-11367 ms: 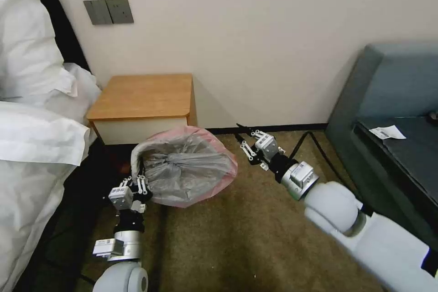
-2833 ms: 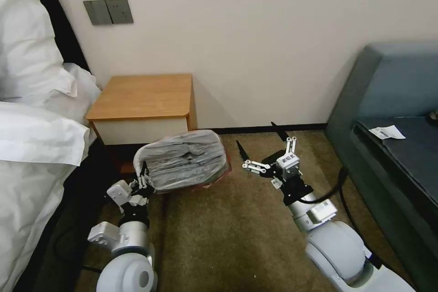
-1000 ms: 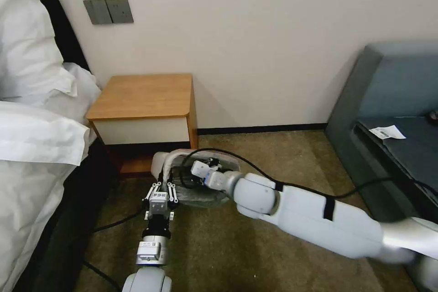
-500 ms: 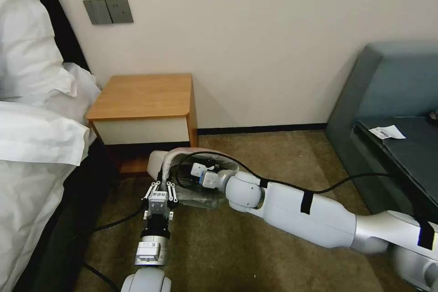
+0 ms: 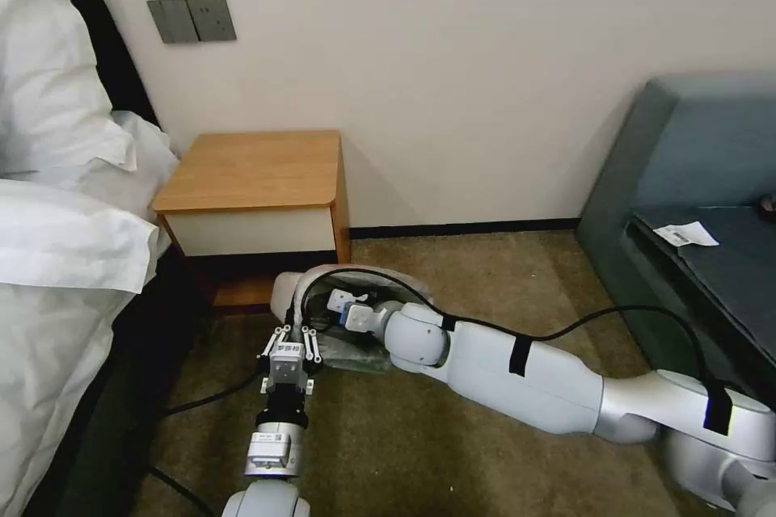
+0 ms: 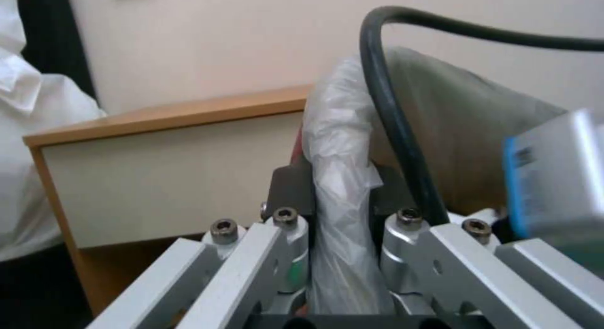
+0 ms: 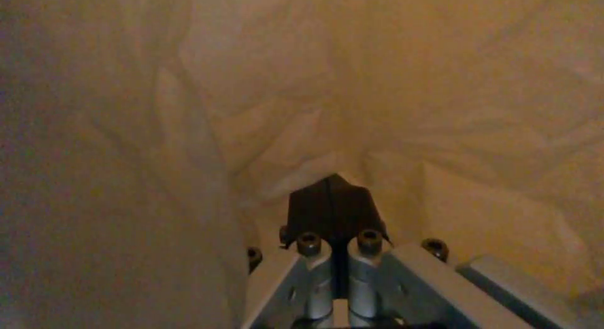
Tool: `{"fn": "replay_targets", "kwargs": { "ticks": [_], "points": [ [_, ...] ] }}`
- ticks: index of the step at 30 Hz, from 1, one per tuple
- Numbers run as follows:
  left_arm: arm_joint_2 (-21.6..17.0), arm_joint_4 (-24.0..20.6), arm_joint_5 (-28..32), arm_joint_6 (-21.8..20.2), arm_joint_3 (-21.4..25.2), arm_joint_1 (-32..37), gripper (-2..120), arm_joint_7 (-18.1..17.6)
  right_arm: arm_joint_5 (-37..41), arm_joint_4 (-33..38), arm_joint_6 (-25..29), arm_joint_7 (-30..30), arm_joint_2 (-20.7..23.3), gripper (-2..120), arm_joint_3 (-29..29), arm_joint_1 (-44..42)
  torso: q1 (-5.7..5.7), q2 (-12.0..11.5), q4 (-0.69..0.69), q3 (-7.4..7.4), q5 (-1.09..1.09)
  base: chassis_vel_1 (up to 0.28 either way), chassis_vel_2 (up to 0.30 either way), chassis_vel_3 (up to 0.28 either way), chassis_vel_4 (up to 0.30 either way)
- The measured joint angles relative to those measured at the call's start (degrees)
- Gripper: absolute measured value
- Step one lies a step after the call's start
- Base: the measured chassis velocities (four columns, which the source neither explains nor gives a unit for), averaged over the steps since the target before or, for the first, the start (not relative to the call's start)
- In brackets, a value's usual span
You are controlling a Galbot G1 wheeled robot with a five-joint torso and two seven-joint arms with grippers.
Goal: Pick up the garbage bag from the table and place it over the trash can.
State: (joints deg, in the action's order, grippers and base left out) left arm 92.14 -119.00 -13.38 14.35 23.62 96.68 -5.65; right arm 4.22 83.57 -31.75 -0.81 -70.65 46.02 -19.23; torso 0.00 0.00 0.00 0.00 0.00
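Nearest to me, the left end effector (image 5: 291, 337) stood low over the brown carpet (image 5: 453, 468), its arm rising straight from the robot's base. Its dark pads were pinched on the near rim of the trash can (image 5: 284, 296), with the film of the garbage bag (image 5: 356, 352) caught between them; the left wrist view showed the same grip, the end effector (image 6: 343, 201) clamped on a crinkled white fold of the garbage bag (image 6: 339, 178) draped over the rim.

Just beyond that, the right arm (image 5: 517, 371) lay stretched across the carpet from the robot's right side, a black cable (image 5: 566, 327) looping along it. Its wrist reached into the mouth of the bag-lined can. From the right wrist view the right end effector (image 7: 333, 201) had its dark fingertips pressed together, closed on nothing I could make out, the tips touching the pale crumpled film of the garbage bag (image 7: 440, 107) all around them.

The can was held up off the carpet just in front of the table (image 5: 252, 178), close to its low shelf and below the cream drawer front. The tabletop itself was bare wood. To the left lay the white bed linen (image 5: 56, 242), to the right a grey sofa (image 5: 695, 178), and on the wall behind hung a grey switch plate (image 5: 192, 20).
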Motion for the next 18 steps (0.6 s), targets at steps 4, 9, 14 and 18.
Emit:
{"fn": "replay_targets", "kwargs": {
  "ticks": [4, 9, 14, 18],
  "points": [
    [0.00, -0.33, -0.02, -0.01, -0.54, 0.29, 11, -0.02, -0.05, -1.15, 0.61, -0.22, -0.54, 0, 0.27, -0.22, 0.00, 0.00, 0.00, 0.00, -0.01, 0.000, 0.000, 0.000, 0.000],
    [0.00, -0.34, -0.11, -0.01, -0.64, 0.21, 11, -0.01, -0.03, -1.66, 0.93, -0.41, -0.63, 0, 0.35, -0.49, 0.00, 0.00, 0.00, 0.00, 0.00, 0.000, 0.000, 0.000, 0.000],
    [0.00, 0.93, 0.02, -0.01, 0.44, -0.44, 11, -0.02, 1.97, 0.70, 0.90, -1.64, 0.59, 0, 0.20, -0.70, 0.00, 0.00, 0.00, 0.00, 0.00, 0.000, 0.000, 0.000, 0.000],
    [0.00, 1.85, 1.73, -1.17, 1.46, -1.55, 11, -0.55, 5.67, 4.44, 0.48, -4.08, 1.82, 0, -0.19, -1.62, 0.00, 0.00, -0.01, 0.00, 0.00, 0.000, 0.000, 0.000, 0.000]
  ]
}}
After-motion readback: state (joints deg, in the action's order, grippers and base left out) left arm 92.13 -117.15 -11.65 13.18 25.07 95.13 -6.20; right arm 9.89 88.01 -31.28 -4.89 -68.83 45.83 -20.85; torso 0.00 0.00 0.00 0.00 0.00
